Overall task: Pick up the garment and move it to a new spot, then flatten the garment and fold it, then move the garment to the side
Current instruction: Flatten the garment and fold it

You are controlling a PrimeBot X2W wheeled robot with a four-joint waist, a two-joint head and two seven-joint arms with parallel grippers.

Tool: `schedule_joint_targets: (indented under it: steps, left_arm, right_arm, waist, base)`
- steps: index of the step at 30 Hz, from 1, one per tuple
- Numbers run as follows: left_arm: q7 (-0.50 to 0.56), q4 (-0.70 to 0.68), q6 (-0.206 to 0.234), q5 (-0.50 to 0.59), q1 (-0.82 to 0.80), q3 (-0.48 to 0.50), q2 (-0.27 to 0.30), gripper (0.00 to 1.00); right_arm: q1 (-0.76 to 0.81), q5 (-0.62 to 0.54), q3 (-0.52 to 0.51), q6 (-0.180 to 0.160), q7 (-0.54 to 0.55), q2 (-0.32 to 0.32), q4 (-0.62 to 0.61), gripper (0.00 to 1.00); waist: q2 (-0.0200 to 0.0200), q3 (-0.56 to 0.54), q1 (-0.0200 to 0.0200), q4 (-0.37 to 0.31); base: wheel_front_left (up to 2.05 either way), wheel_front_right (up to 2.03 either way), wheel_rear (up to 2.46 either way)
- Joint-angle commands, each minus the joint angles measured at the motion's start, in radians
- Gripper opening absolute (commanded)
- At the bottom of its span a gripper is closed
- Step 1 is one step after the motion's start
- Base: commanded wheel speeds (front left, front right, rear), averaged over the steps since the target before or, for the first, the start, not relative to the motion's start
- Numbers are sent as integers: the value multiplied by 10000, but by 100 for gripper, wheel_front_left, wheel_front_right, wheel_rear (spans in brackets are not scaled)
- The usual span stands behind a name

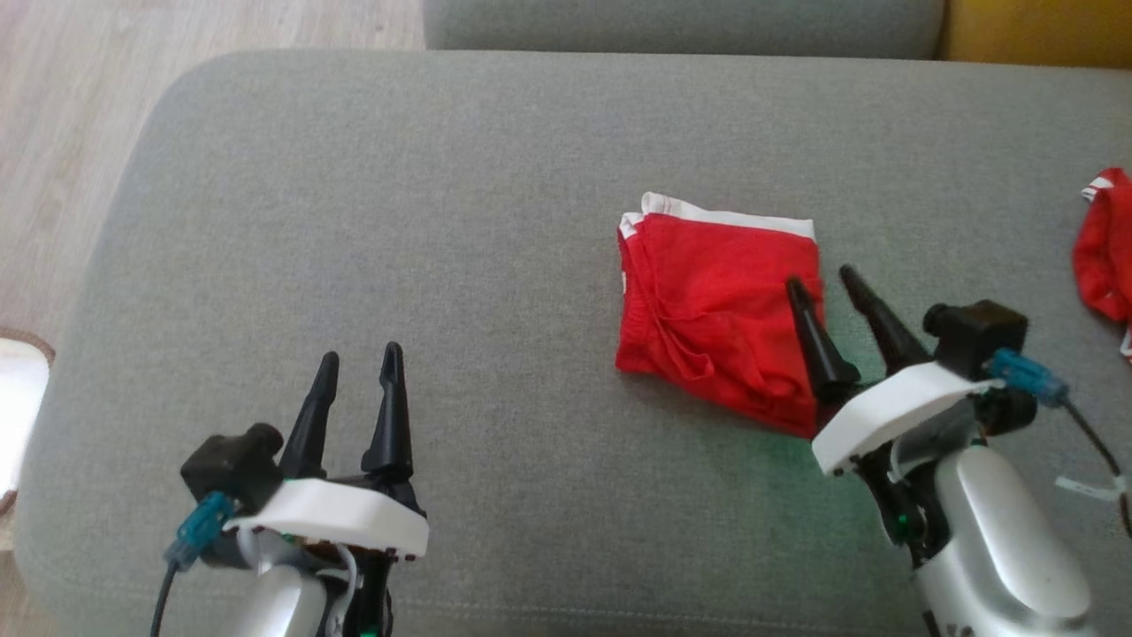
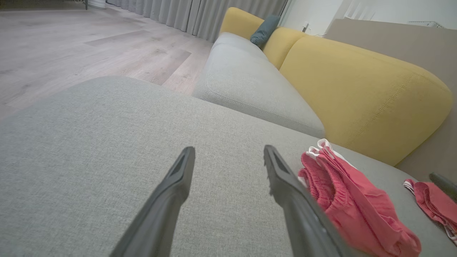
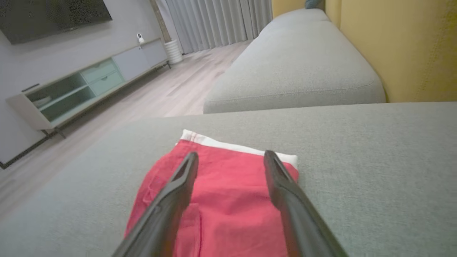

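We find the red garment [image 1: 707, 310] folded into a compact packet right of centre on the grey cushion [image 1: 442, 221], its white band [image 1: 734, 215] along the twelve o'clock edge. It looks like a pair of shorts, though the folds make that unsure. Its longer side runs roughly twelve to six. The right gripper [image 1: 822, 277] is much the nearer, jaws spread wide, fingers pointing to eleven o'clock above the packet's three o'clock edge and holding nothing. The left gripper [image 1: 361, 352], equally wide and empty, sits well apart with the packet toward three o'clock. Bare cushion lies at nine o'clock, while a second red garment [image 1: 1105, 248] crowds three o'clock.
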Motion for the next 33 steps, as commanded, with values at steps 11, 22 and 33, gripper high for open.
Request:
schedule_joint_targets:
  steps: [11,22,33]
  left_arm:
    - [-120,-221,-51,-11,-571,354,19,100]
    - [-123,-200,-74,25,-598,438,-38,100]
    - [-125,-267,-89,95,-606,542,-64,100]
  right_arm:
    - [-1185,-827,1402,65,-154,-618,2060,0]
    - [-1513,398,3978,65,-681,-903,2039,0]
    - [-1305,1055,5535,65,-455,-1011,1828,0]
  waist:
    - [0,425,0,458]
    - [0,484,0,687]
    - [0,549,0,630]
  base:
    - [0,0,0]
    - [0,0,0]
    - [0,0,0]
